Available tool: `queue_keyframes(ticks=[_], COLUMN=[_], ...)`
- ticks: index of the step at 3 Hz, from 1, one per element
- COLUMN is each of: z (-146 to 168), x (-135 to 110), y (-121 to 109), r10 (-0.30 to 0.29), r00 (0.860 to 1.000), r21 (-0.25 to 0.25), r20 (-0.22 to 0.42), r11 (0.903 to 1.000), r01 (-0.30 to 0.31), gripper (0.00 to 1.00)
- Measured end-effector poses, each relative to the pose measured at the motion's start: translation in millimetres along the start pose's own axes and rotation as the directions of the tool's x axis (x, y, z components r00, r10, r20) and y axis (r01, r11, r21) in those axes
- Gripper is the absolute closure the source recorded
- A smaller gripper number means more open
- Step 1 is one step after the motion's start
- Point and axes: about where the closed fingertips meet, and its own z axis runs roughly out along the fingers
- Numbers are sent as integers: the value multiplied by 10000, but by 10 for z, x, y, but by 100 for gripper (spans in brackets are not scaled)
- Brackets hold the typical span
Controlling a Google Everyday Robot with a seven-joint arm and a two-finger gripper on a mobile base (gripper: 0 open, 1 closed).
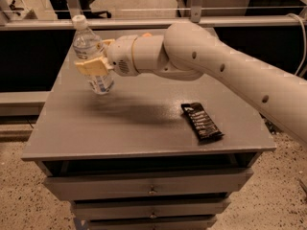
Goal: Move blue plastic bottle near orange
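The pincer (92,65) is closed around the middle of the blue plastic bottle (87,43), holding it tilted over the back-left part of the surface (120,128), seemingly just off it. A dark snack bar (201,122) lies near the front-right corner.

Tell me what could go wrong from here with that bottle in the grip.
1. The blue plastic bottle hangs tilted in the tool, clamped at mid-body above the table. It might pivot or slip, and could topple if set down at that angle.
2. Only a sliver of what looks like the orange shows behind the arm. The arm might bump it and set it rolling during placement.
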Motion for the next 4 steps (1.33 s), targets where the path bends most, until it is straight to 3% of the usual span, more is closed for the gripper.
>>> queue_keyframes(ticks=[1, 2, 3, 4], z=[1, -81, -435, -967], x=[0, -15, -53, -38], y=[1, -57, -343, -834], r10=[-1, -56, -480, -826], r00=[10000, 10000, 9988, 9964], r21=[-1, 400, 1627, 3077], r20=[0, -2, -73, -205], r11=[10000, 9992, 9855, 9477], r01=[1, 56, 486, 849], gripper=[100, 100, 100, 100])
